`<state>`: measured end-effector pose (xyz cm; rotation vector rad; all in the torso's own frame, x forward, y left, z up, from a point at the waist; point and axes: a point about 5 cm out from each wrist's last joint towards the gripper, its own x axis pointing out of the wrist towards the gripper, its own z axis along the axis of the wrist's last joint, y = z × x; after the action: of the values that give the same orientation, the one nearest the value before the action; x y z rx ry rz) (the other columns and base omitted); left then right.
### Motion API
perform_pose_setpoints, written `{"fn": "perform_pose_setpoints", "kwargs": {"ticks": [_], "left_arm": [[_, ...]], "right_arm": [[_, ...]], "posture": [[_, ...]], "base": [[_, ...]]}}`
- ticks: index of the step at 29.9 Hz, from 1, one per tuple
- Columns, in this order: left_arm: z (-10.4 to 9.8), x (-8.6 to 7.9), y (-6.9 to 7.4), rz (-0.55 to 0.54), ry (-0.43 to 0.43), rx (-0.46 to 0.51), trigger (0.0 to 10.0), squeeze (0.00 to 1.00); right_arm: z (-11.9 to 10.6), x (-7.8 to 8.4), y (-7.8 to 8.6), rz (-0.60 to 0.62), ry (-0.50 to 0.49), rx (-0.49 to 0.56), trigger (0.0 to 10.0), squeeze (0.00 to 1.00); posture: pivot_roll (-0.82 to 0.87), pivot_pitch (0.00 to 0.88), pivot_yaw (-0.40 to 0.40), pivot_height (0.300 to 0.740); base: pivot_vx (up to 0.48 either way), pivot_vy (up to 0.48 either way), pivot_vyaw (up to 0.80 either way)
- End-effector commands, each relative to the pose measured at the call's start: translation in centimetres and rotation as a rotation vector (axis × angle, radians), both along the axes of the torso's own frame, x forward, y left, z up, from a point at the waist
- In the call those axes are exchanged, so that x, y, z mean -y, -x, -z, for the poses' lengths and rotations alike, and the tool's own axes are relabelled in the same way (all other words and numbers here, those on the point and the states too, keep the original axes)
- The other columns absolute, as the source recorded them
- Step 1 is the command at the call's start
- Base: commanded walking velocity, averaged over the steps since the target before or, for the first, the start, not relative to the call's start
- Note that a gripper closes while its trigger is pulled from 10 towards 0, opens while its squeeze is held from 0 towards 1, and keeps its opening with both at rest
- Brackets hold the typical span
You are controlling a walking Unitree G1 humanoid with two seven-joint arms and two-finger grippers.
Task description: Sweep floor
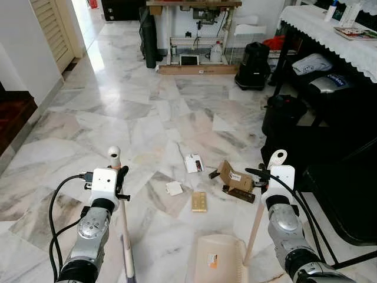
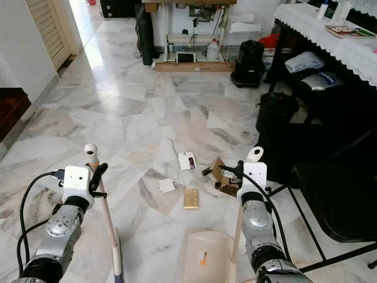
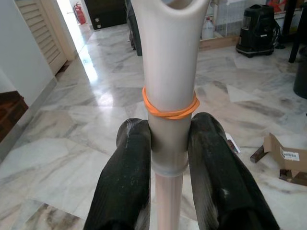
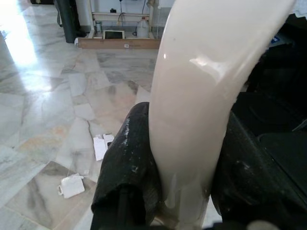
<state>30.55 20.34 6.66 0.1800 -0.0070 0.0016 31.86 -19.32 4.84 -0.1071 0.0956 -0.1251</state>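
My left gripper [image 1: 121, 177] is shut on a pale broom handle [image 1: 114, 154] that has an orange rubber band [image 3: 170, 109] around it; the stick runs down to the floor at my left. My right gripper [image 1: 262, 174] is shut on the cream dustpan handle [image 1: 277, 157]. The beige dustpan [image 1: 218, 259] rests on the marble floor between my arms. Litter lies just ahead of it: a tan card [image 1: 199, 201], a white scrap [image 1: 174, 188], a white packet [image 1: 193, 163] and an open cardboard box [image 1: 235, 177].
A black metal-framed chair [image 1: 341, 194] stands close on the right, with a black bin [image 1: 283, 115] beyond it. A lace-covered table [image 1: 330, 29], a black vacuum cleaner and a sewing table [image 1: 194, 35] are farther back. A wall [image 1: 23, 53] and dark step [image 1: 12, 118] border the left.
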Motion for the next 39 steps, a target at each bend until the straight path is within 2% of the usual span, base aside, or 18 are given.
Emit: {"fn": "perform_pose_setpoints", "kwargs": {"ticks": [1,30,39], "left_arm": [[-1.01,-0.06,-0.4,0.002,0.002,0.04,10.0,0.0],[-1.33,0.17,-0.61,0.008,0.016,0.054,10.0,0.0],[-1.22,-0.34,-0.3,-0.01,0.017,0.053,10.0,0.0]], "right_arm": [[-0.91,-0.08,-0.56,-0.002,-0.002,0.039,10.0,0.0],[-1.13,-0.4,-0.73,-0.015,-0.001,0.049,10.0,0.0],[-1.2,-0.17,-0.65,-0.001,-0.002,0.06,10.0,0.0]], "posture": [[0.07,0.0,-0.019,0.74],[0.06,0.0,-0.02,0.74],[0.06,0.0,-0.019,0.74]], "base": [[0.255,0.0,0.0],[0.258,0.0,0.0],[0.257,0.0,0.0]]}}
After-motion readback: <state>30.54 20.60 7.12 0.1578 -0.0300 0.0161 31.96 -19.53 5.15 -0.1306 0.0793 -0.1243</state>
